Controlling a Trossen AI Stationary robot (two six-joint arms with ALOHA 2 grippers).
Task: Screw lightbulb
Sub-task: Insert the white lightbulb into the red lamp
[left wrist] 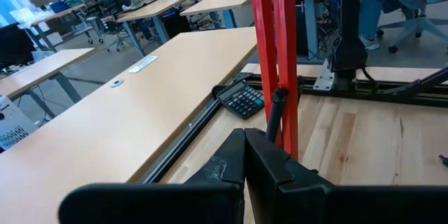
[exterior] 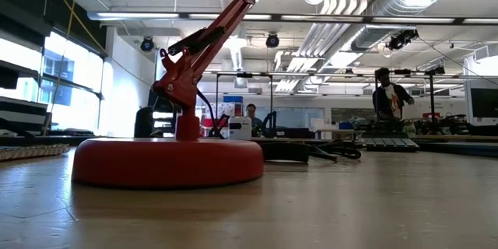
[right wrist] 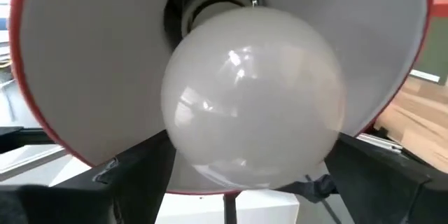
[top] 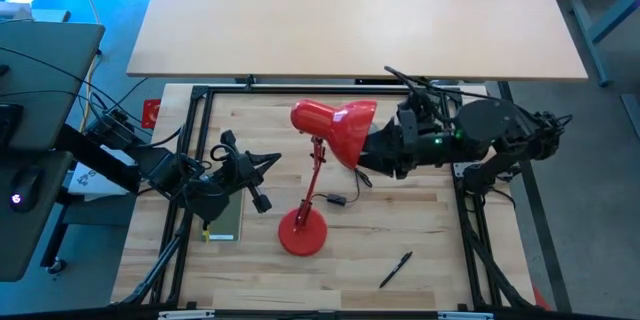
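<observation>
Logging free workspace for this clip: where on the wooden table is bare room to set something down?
Bare wood lies between the lamp base and the black pen, and behind the left gripper. It is crowded around the red shade, where the right gripper holds the lightbulb.

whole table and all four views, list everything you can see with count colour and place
lightbulb: 1, white, inside the lamp shade at the socket, between the right gripper's fingers
desk lamp: 1, red, mid-table, shade tipped toward the right arm
pen: 1, black, on the table near the front edge, right of the lamp base
calculator: 1, black, at the table's frame in the left wrist view
desk: 1, light wood, behind the work table
people: 2, far back in the room
left gripper: 1, dark, left of the lamp's arm, shut
right gripper: 1, dark, at the shade's mouth, around the bulb
</observation>
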